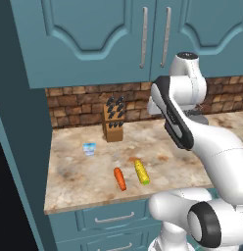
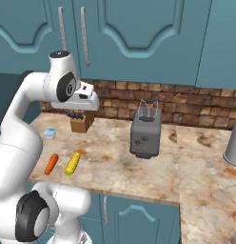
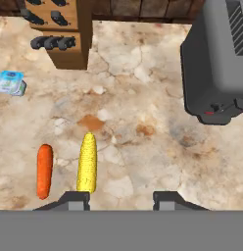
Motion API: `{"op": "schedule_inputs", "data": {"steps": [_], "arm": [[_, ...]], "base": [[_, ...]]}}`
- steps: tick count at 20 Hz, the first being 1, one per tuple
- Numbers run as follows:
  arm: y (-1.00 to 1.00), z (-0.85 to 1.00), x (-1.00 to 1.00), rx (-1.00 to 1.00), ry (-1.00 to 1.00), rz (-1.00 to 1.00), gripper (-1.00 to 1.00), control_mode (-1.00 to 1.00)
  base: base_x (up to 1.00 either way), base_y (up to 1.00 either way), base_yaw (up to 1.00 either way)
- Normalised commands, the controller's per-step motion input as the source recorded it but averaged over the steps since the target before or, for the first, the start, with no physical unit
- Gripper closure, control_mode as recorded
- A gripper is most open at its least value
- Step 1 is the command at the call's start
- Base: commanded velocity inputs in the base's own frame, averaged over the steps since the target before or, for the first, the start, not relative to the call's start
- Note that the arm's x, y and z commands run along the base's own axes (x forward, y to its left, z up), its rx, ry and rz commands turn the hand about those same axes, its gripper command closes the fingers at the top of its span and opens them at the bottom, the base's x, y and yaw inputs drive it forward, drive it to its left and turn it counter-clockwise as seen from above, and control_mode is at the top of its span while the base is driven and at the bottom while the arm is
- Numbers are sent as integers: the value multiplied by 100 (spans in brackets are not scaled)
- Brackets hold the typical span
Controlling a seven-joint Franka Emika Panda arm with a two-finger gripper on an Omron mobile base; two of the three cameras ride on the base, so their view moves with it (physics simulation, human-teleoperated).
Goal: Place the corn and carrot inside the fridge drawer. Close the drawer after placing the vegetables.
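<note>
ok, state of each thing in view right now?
corn: lying on counter, not held
carrot: lying beside corn, apart from it
pincer: above counter, holding nothing
upper cabinet doors: shut
drawers below counter: shut

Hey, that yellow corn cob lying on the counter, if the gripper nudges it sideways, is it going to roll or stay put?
The corn lies flat on the counter and looks round, so a sideways nudge would probably roll it, perhaps toward the carrot alongside. Its bumpy kernels may slow that a little. It looks stiff, so it should not bend when gripped.
</note>
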Motion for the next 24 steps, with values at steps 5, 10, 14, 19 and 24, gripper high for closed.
{"op": "schedule_inputs", "data": {"steps": [5,10,14,19,24], "arm": [[6,-34,-42,-3,0,0,-100,-100],[10,-100,-17,-14,9,0,-100,-100],[19,-95,2,-8,18,0,-100,-100],[69,-58,7,7,12,-1,-100,-100],[4,-57,7,1,10,1,-100,-100]], "base": [[0,0,0],[0,0,0],[0,0,0],[0,0,0],[0,0,0]]}}
